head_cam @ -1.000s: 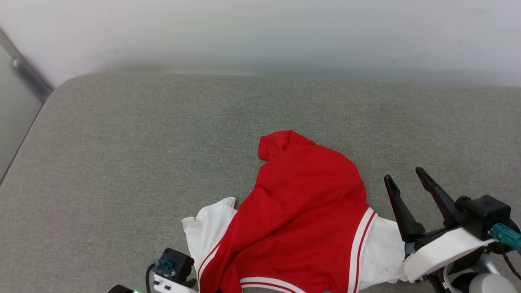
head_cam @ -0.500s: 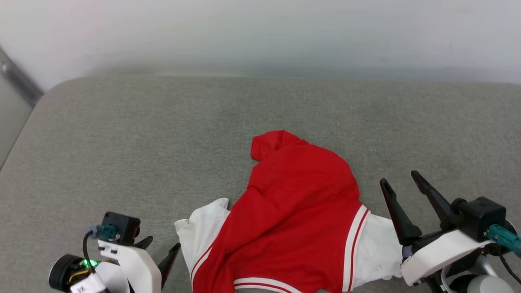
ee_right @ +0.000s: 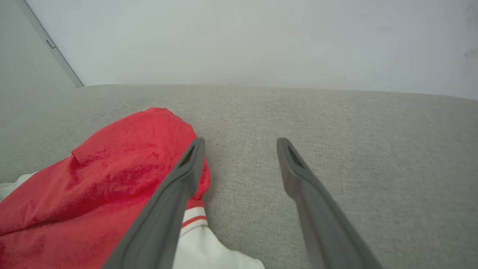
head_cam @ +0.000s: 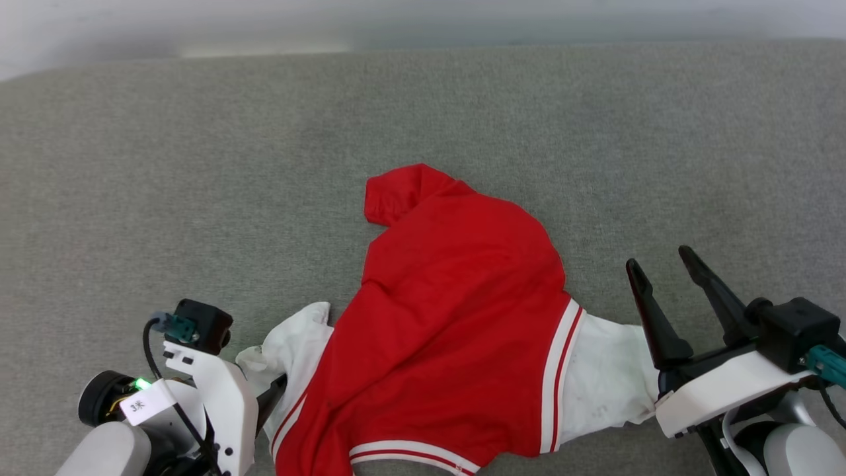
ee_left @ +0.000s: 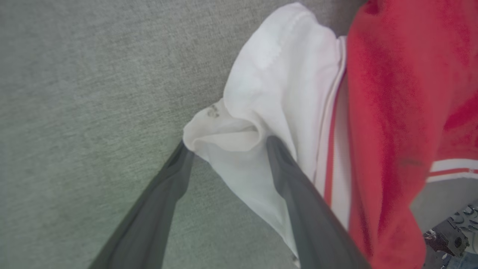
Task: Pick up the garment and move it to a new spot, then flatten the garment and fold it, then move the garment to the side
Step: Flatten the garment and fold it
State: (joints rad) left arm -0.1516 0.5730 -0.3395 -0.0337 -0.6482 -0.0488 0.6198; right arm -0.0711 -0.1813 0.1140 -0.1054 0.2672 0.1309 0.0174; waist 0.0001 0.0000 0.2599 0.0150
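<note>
Your left gripper (ee_left: pixel 227 144) stands spread, a white sleeve fold of the garment (ee_left: pixel 392 93) between its tips. Note your right gripper (head_cam: pixel 659 257) spread, empty, just beside the other sleeve.

The white tag (head_cam: pixel 140 404) on the left arm (head_cam: pixel 221 413) reads "3米".

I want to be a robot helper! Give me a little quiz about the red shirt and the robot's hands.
1. True or false: the garment lies neatly folded.
2. What sits between the left gripper's fingers? A) a white sleeve B) a sock C) a blue cap
3. Fill in: the right gripper's jaws stand ____.

Key: 1 false, it is crumpled; 2 A; 3 open.
</note>
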